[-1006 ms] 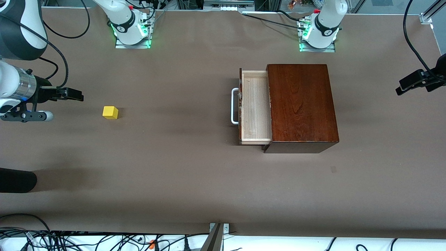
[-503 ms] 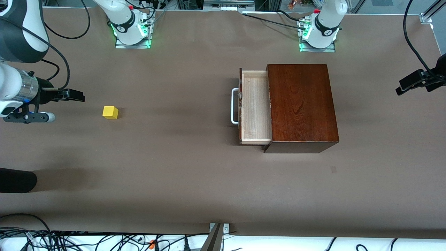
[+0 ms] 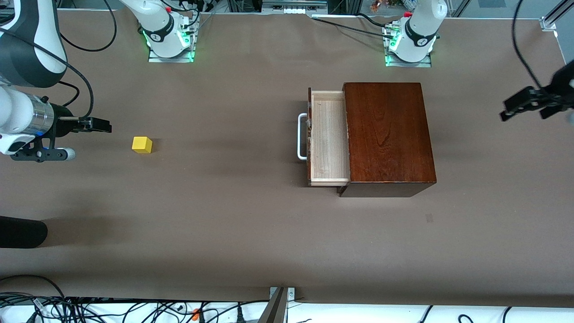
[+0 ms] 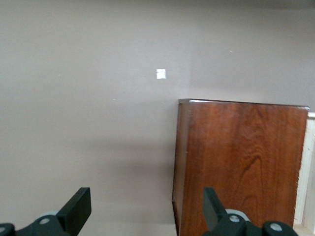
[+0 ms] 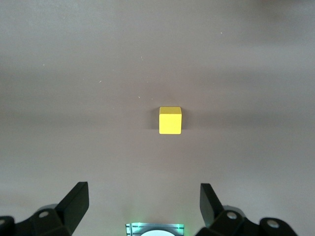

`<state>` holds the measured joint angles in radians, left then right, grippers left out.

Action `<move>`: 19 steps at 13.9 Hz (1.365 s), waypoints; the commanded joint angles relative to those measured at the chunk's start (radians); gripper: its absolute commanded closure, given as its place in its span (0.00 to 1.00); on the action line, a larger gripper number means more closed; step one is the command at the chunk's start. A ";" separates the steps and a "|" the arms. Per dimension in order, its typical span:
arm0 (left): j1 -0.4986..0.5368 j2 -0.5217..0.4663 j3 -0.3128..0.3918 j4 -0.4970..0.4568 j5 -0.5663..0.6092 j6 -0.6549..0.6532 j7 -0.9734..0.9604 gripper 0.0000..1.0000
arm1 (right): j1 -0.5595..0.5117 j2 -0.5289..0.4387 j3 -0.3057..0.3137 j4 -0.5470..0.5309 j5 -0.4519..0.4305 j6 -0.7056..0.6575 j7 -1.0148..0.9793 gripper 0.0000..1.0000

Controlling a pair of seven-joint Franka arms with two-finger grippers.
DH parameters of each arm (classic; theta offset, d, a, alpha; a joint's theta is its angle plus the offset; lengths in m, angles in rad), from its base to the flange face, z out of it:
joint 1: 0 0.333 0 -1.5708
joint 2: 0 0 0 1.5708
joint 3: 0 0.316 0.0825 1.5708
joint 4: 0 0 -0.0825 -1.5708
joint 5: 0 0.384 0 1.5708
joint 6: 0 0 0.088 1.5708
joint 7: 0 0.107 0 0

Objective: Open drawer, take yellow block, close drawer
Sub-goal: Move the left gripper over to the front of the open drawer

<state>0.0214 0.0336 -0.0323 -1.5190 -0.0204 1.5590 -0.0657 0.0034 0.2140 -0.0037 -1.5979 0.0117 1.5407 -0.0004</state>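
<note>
Here the drawer (image 3: 329, 137) stands pulled out of its polished reddish-brown box (image 3: 388, 134), showing pale raw wood inside and a white U-shaped handle (image 3: 301, 137). The yellow block (image 3: 142, 144), a small cube, sits on the brown desk (image 3: 224, 215) toward the right arm's end, well apart. No writing is readable. The right tool (image 3: 101, 125) has hardly moved, with fingers spread and empty. The left tool (image 3: 522, 105) has risen a little, also spread and empty

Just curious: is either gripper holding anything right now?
No. The left gripper and right gripper are both open and empty; the yellow block lies on the table.
</note>
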 commanded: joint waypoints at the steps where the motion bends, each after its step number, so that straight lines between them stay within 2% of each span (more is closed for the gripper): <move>1: -0.006 0.002 -0.093 0.020 0.031 -0.017 0.000 0.00 | 0.001 -0.004 0.001 0.004 0.002 -0.013 -0.006 0.00; 5: -0.018 0.017 -0.236 0.022 0.031 -0.037 -0.041 0.00 | 0.001 -0.004 -0.001 0.004 0.004 -0.013 -0.004 0.00; 8: -0.050 0.103 -0.356 0.065 0.031 -0.037 -0.224 0.00 | 0.001 -0.004 -0.001 0.004 0.002 -0.013 -0.004 0.00; 11: -0.193 0.246 -0.363 0.150 0.027 -0.030 -0.375 0.00 | 0.001 -0.004 0.001 0.004 0.002 -0.013 -0.004 0.00; 16: -0.354 0.477 -0.351 0.334 0.045 0.010 -0.563 0.00 | 0.001 -0.004 -0.001 0.007 0.004 -0.013 -0.004 0.00; 19: -0.443 0.551 -0.348 0.344 0.094 0.103 -0.701 0.00 | 0.001 -0.004 -0.001 0.007 0.004 -0.013 -0.003 0.00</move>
<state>-0.3560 0.5125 -0.3916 -1.2501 0.0251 1.6362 -0.6813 0.0039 0.2140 -0.0040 -1.5975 0.0117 1.5404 -0.0004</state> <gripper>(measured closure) 0.000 0.000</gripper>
